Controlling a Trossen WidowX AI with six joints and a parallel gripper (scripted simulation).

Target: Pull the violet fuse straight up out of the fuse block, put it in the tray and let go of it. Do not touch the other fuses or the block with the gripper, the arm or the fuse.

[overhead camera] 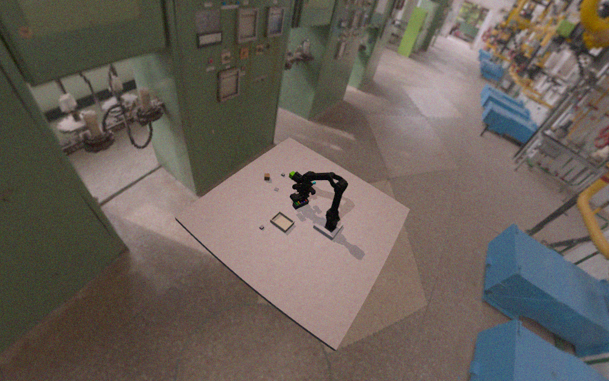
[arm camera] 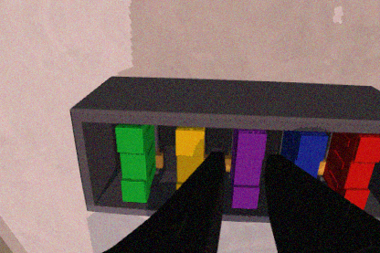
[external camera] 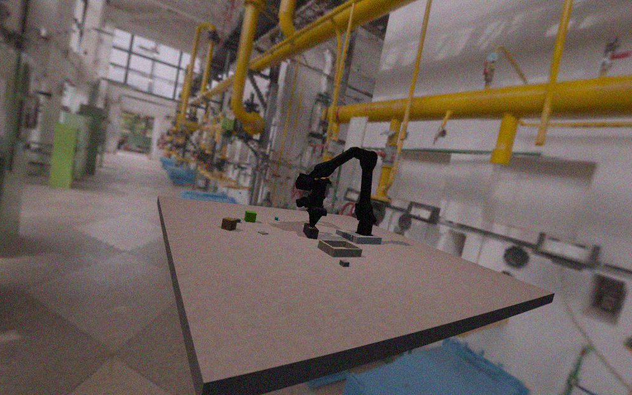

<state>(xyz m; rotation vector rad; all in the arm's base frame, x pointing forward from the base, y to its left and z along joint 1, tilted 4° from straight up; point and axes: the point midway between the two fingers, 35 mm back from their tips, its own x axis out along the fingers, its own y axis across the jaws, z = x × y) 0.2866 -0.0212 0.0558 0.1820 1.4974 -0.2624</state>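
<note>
Pale table (arm camera: 55,12); fingers narrowly parted, straddling violet fuse (arm camera: 248,167), empty.

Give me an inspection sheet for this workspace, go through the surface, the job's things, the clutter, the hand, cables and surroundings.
Surface: pale board on an industrial floor.
Job's things: dark fuse block holding five fuses in a row, green, yellow, violet, blue, red; violet fuse seated in its slot. Tray beside the block, nothing seen in it.
Clutter: brown cube, green cube, a few small dark and grey bits scattered on the board.
Hand: hand just above the block, fingers partly open on either side of the violet fuse, holding nothing.
Cables: nothing seen on the board.
Surroundings: green electrical cabinets, yellow pipes, blue housings.
</note>
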